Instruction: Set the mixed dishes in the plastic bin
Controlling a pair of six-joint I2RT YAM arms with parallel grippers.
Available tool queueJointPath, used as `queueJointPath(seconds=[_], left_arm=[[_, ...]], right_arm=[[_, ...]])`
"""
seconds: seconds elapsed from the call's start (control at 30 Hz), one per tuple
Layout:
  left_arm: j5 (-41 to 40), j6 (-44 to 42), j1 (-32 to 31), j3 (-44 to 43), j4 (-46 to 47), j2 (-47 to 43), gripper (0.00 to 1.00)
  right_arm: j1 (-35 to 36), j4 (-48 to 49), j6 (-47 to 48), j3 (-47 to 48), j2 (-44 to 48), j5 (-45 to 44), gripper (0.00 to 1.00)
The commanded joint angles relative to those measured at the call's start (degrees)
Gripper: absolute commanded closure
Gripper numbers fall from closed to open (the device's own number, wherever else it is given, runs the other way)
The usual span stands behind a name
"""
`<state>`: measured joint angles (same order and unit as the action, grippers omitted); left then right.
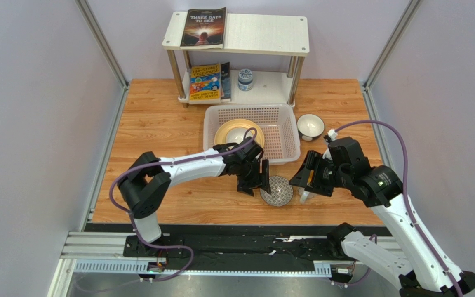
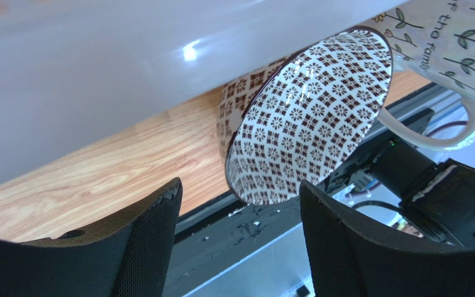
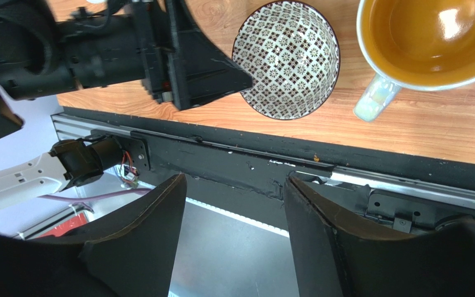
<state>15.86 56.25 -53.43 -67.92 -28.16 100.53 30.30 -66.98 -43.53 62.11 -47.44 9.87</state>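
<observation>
The left arm (image 1: 184, 166) stretches from its base toward the middle, elbow bent, wrist turned downward. The left gripper (image 1: 255, 178) points down with its jaws spread wide and a bowl's rim between them. The right arm (image 1: 401, 210) leans inward. The right gripper (image 1: 307, 178) is tilted down, jaws parted and empty. The two grippers stand near each other, not touching.

Glossy glazed bowl (image 3: 286, 59), wood-grain table (image 1: 159, 124), perforated plastic bin (image 1: 281, 133)

White-and-brown lattice-patterned bowl (image 3: 286, 59), yellow-lined mug (image 3: 432, 37), whitish mesh bin (image 1: 283, 137), pale yellow plate (image 1: 222, 133)
</observation>
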Motion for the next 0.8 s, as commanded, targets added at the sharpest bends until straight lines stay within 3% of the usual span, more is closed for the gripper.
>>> queueJointPath(seconds=[0.0, 0.17, 0.33, 0.43, 0.47, 0.57, 0.67, 0.77], left_arm=[[-2.67, 0.18, -2.38, -3.27, -2.42, 2.03, 0.27], [-5.13, 2.55, -4.05, -1.96, -2.69, 2.83, 0.35], [-7.50, 4.22, -4.67, -0.20, -2.51, 2.92, 0.54], [-8.30, 4.75, -5.02, 0.24, -1.64, 2.92, 0.67], [-8.30, 4.92, -5.19, 0.24, -1.37, 3.00, 0.77], [-7.25, 4.84, -5.54, 0.33, -0.75, 3.44, 0.93], [-6.54, 4.31, -5.55, 0.86, -2.42, 1.87, 1.00], [-8.99, 5.18, -5.55, 4.36, -5.93, -4.17, 1.00]], right_arm=[[0.19, -0.17, -1.91, -0.41, 1.12, -0.46, 0.37], [0.11, -0.08, -2.09, -0.41, 1.21, -0.20, 0.37], [0.19, 0.27, -2.79, -1.02, 2.00, 0.06, 0.38], [0.19, 0.18, -3.05, -1.29, 2.35, 0.24, 0.38], [0.19, 0.18, -3.05, -1.37, 2.44, 0.24, 0.38], [0.19, 0.27, -3.23, -2.07, 2.62, 0.41, 0.38], [0.19, 0.45, -3.32, -3.13, 2.70, 1.38, 0.38], [0.19, 1.06, -3.67, -4.44, 2.79, 2.60, 0.38]])
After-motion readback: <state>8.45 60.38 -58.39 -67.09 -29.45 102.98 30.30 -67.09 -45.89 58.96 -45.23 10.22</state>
